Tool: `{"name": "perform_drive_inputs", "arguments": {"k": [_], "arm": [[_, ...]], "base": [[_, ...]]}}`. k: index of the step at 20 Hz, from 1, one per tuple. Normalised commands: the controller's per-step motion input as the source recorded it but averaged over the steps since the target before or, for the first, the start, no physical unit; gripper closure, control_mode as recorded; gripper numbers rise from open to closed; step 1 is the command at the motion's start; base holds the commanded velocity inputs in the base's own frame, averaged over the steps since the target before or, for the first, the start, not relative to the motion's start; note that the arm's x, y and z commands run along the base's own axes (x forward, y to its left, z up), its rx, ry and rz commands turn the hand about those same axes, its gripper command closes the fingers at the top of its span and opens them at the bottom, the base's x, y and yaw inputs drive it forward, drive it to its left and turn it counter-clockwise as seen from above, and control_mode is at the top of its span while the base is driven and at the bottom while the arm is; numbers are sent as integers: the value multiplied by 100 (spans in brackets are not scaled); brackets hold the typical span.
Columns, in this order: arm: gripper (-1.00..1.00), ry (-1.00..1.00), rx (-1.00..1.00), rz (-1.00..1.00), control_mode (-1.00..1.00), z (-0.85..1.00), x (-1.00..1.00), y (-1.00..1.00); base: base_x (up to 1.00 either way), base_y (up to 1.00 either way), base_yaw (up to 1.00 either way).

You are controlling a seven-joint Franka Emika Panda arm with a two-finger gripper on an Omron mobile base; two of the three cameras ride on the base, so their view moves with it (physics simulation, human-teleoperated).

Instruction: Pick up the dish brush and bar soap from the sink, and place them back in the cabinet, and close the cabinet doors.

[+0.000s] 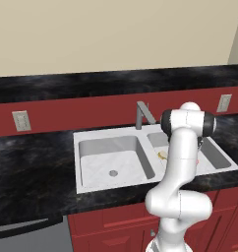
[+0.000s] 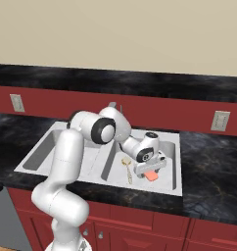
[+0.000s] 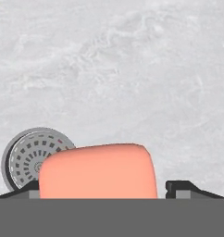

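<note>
The salmon-orange bar soap (image 3: 99, 171) lies on the floor of the white sink's (image 2: 66, 128) right basin. My gripper (image 3: 102, 187) is lowered over it, open, one dark fingertip (image 3: 181, 187) on each side of the bar, with a narrow gap showing on the right. From the right base view the gripper (image 2: 150, 171) sits just above the bar soap (image 2: 151, 175). The pale-yellow dish brush (image 2: 127, 169) lies beside it to the left, also seen past my arm as the dish brush (image 1: 162, 155). The cabinet and its doors are in view below the counter.
A round drain (image 3: 26, 157) sits close behind the soap. The grey faucet (image 1: 140, 115) stands at the back between the basins. The left basin (image 1: 111, 160) holds just its drain. Black counter surrounds the sink; outlets (image 2: 220, 120) sit on the red backsplash.
</note>
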Motion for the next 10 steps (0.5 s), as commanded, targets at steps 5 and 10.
{"name": "perform_drive_inputs", "arguments": {"k": [5,10], "arm": [[100,0,0,0,-100,0,0,0],[100,0,0,0,-100,0,0,0]], "base": [[0,0,0],[0,0,0]]}}
